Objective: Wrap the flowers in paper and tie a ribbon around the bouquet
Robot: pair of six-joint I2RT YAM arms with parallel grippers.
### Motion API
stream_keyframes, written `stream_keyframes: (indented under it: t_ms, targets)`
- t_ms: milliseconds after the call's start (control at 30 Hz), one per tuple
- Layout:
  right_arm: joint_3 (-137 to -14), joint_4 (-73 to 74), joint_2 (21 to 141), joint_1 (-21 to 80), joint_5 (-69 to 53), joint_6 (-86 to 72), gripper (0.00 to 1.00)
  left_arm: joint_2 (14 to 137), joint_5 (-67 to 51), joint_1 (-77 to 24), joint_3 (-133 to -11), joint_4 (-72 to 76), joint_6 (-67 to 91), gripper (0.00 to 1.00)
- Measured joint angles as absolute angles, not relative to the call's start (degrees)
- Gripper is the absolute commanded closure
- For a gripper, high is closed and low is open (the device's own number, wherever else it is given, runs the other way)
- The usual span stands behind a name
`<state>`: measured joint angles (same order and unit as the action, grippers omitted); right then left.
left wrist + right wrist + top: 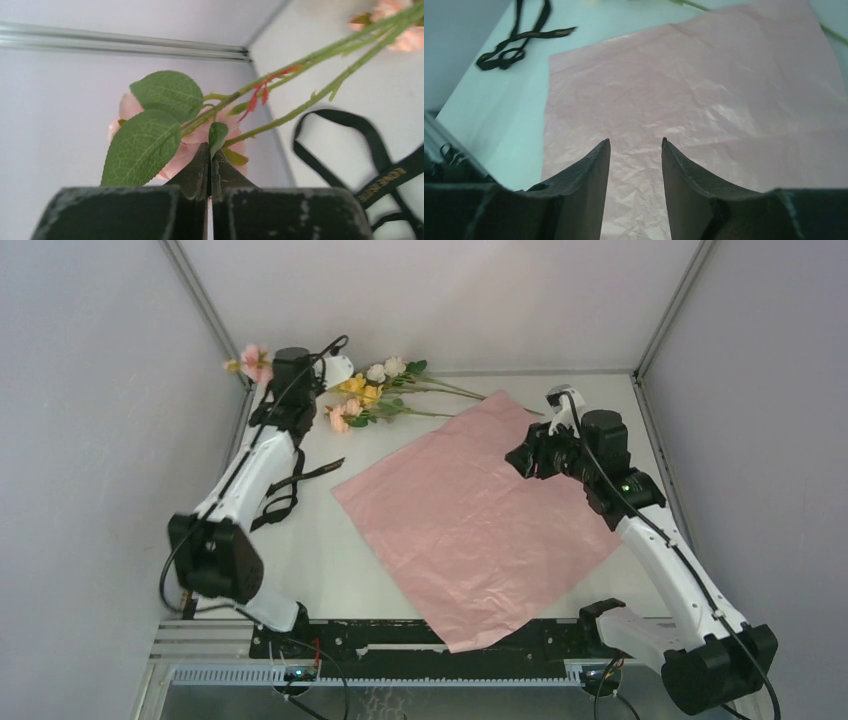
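Left wrist view: left gripper (210, 150) pinched shut on pink rose spray (300, 106) by one small leaf, table's 11 o'clock; right gripper (635, 145) parted above paper (470, 520); likely risk: leaf tears or slips, spray drops short.

Gold capitals run along the black ribbon (382, 182), at four o'clock in your left wrist view. You can make out "LONE"; the remaining letters blur.

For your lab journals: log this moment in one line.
left claw: shut on pink-bloomed green flower spray | right claw: open over crinkly pink paper sheet
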<state>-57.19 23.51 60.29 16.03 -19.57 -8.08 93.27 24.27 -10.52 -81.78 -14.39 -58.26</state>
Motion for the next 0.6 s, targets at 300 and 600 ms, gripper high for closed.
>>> stream_keyframes:
  t_ms: [300, 600]
  targets:
    - [-66.11, 21.21, 59.79, 21.28, -30.39, -2.76, 0.34, 75.29, 24.91, -13.78, -81.67, -25.98, -64.53, 1.00]
    - [-73.65, 4.40, 84.90, 33.76, -36.53, -2.37, 0.03, 74.30, 24.88, -22.76, -81.93, -43.70, -63.33, 1.00]
